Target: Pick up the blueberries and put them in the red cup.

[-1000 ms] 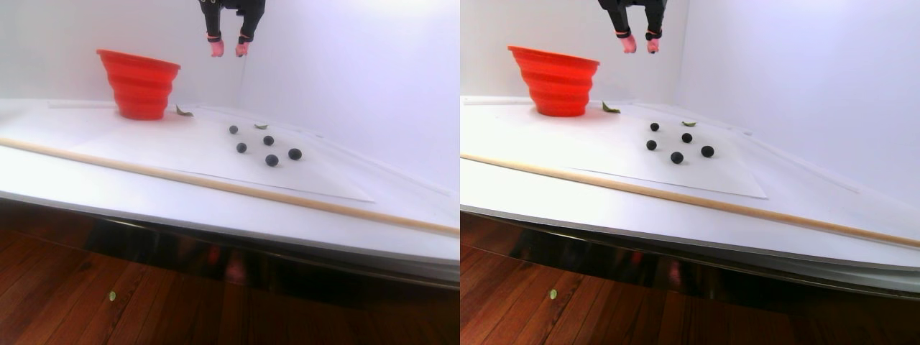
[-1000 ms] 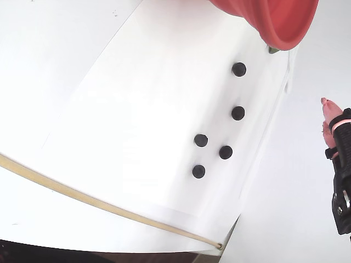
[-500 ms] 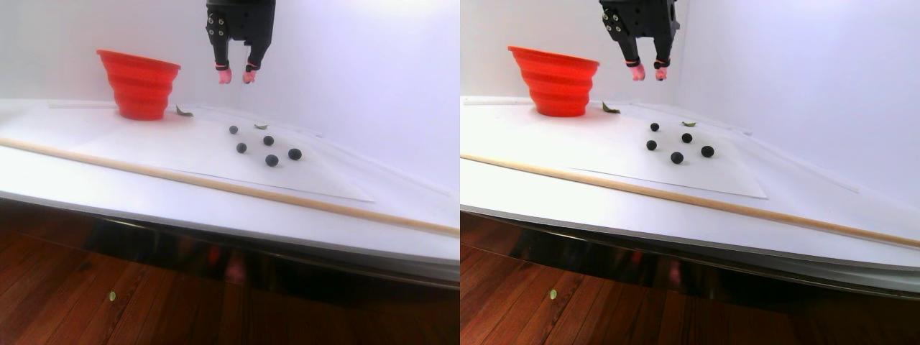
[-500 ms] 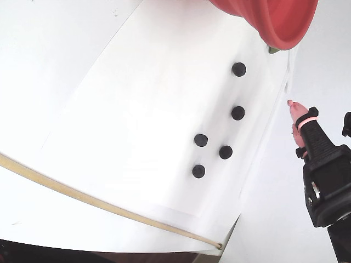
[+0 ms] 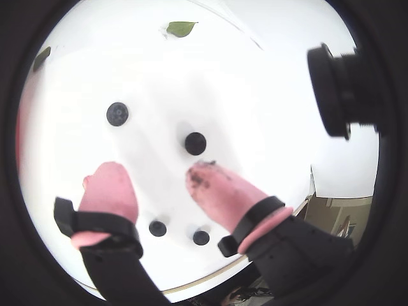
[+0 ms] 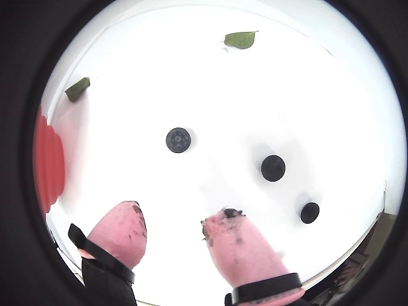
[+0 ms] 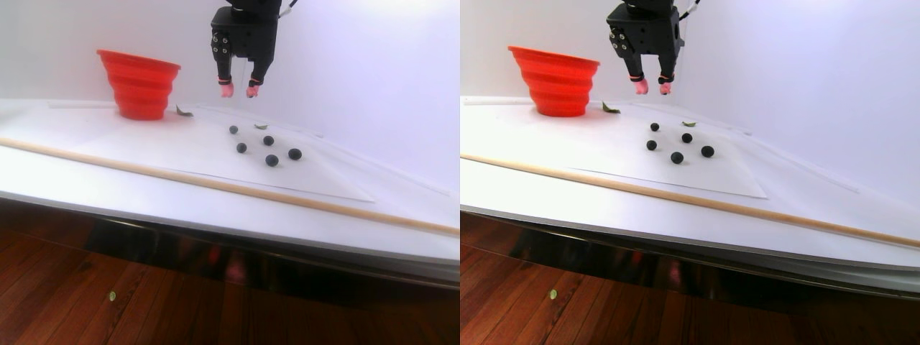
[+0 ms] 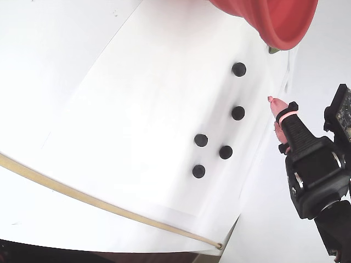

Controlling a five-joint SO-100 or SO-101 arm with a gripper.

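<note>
White table (image 7: 86,180), paper sheet on it, wooden rod across the front. The red cup (image 7: 140,84) stands at the far edge, upright, at about 9 o'clock from the gripper (image 7: 236,92) in the stereo pair view. Gripper hangs in the air above the sheet, pink fingertips (image 6: 239,245) pointing down, parted by a moderate gap with nothing between them; dark smudges on the pads.

The blueberries (image 7: 269,141), five in a loose cluster on the sheet, none in the cup as far as can be seen (cup interior is not visible). In a wrist view the nearest berry (image 5: 195,143) lies just at 12 o'clock off the right-hand fingertip, another (image 5: 117,114) at 11 o'clock. Judgement: the descent needs a small forward shift to centre a berry between the tips. Round berries give no preferred grasp axis.

Two green leaves (image 6: 240,39) beyond the cluster.
</note>
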